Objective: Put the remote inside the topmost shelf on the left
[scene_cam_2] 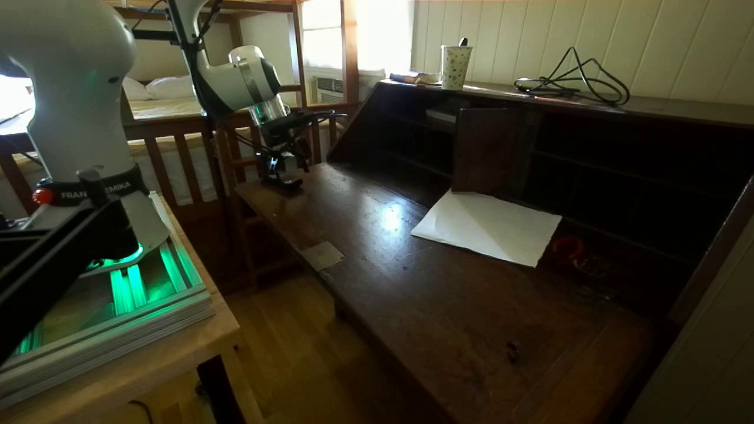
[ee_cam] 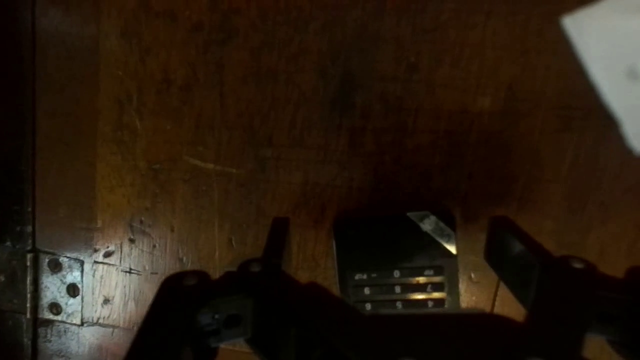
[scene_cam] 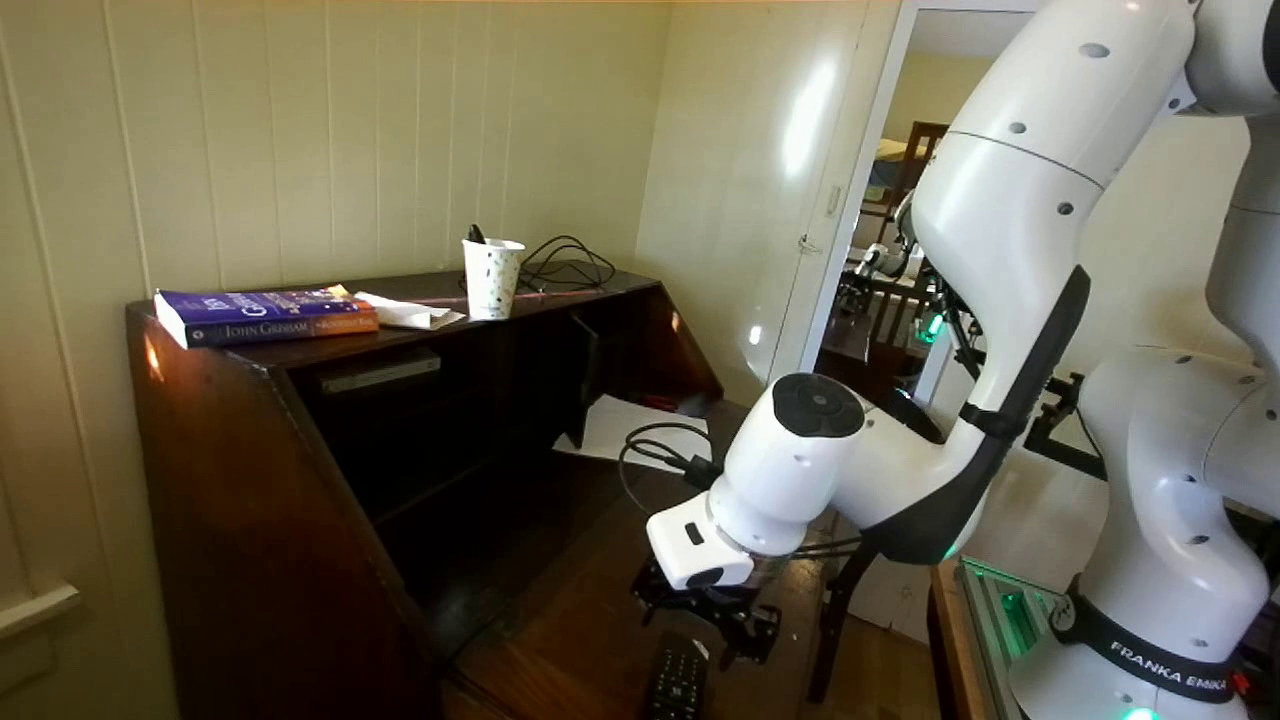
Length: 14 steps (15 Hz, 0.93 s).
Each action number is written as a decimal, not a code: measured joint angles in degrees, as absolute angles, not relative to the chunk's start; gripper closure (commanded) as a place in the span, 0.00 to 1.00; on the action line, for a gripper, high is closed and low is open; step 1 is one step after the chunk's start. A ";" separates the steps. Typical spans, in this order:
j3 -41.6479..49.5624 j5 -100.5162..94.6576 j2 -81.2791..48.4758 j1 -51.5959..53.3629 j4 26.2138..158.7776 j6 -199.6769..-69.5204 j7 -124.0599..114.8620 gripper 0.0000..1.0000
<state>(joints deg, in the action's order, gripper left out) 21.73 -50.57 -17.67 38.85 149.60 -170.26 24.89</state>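
Observation:
The black remote [scene_cam: 678, 682] lies flat on the desk's fold-down surface near its front end. In the wrist view its lower end with number buttons shows [ee_cam: 395, 250], and the rest is hidden behind the gripper body. My gripper [ee_cam: 387, 225] is open, with one finger on each side of the remote and a gap on both sides. It is just over the remote in an exterior view [scene_cam: 700, 618] and also shows low over the desk [scene_cam_2: 285, 174], where the remote cannot be made out. The topmost shelf [scene_cam: 470, 372] is a dark recess under the desk top, also visible here [scene_cam_2: 406, 109].
A pale flat box [scene_cam: 380, 372] sits in the upper left recess. A small door [scene_cam_2: 486, 147] stands open mid-desk. White paper [scene_cam_2: 489, 227] lies on the desk. A book [scene_cam: 265, 315], cup [scene_cam: 492, 280] and cable [scene_cam_2: 571, 82] are on top.

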 measured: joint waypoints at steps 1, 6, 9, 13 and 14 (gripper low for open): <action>21.38 -50.30 -17.86 38.28 149.79 -170.63 25.36 0.00; 17.23 -46.70 -19.70 33.33 149.81 -171.66 30.29 0.31; 12.35 -45.15 -20.38 27.69 149.62 -171.63 34.96 0.55; 2.23 -45.90 -20.27 15.18 148.90 -171.36 39.47 0.64; 0.72 -45.90 -20.31 13.35 148.76 -171.12 40.14 0.64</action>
<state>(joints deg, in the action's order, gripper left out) 0.72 -45.90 -20.31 13.35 148.76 -171.12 40.14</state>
